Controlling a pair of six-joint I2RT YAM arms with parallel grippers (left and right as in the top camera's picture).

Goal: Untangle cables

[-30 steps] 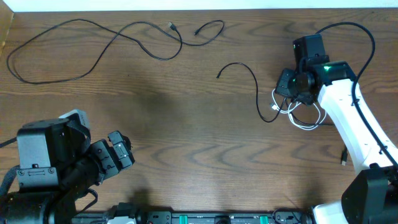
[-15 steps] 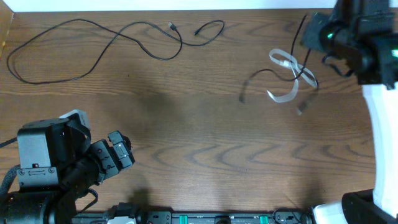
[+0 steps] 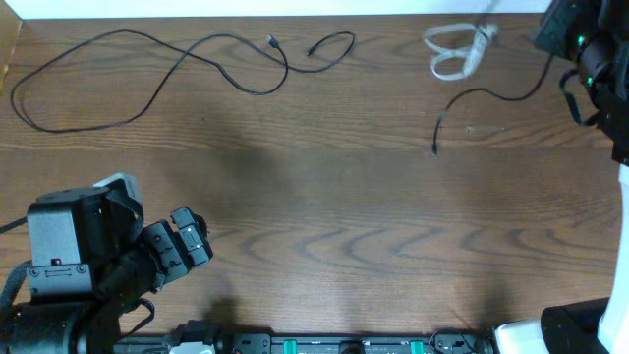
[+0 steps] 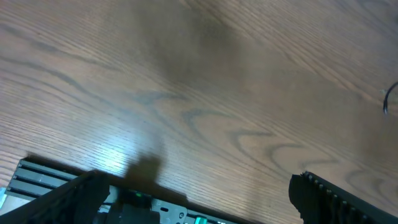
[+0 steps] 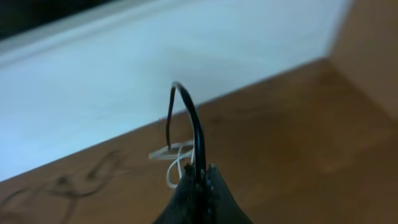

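1. The right claw (image 5: 200, 182) is pinched tight on the short black cable (image 3: 477, 91), up at the far right corner of the desk (image 3: 324, 197).
2. That cable trails toward mid-desk. The white cable (image 3: 454, 51) loops beside it, blurred, and I cannot tell whether they touch.
3. The long black cable (image 3: 257, 93) sprawls across the far left.
4. The left claw (image 3: 195, 236) hovers front-left, fingers wide apart and empty.

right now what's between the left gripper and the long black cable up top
Only bare tabletop, as the overhead view shows, from the left gripper to the long black cable. The right gripper pinches the short black cable far off.
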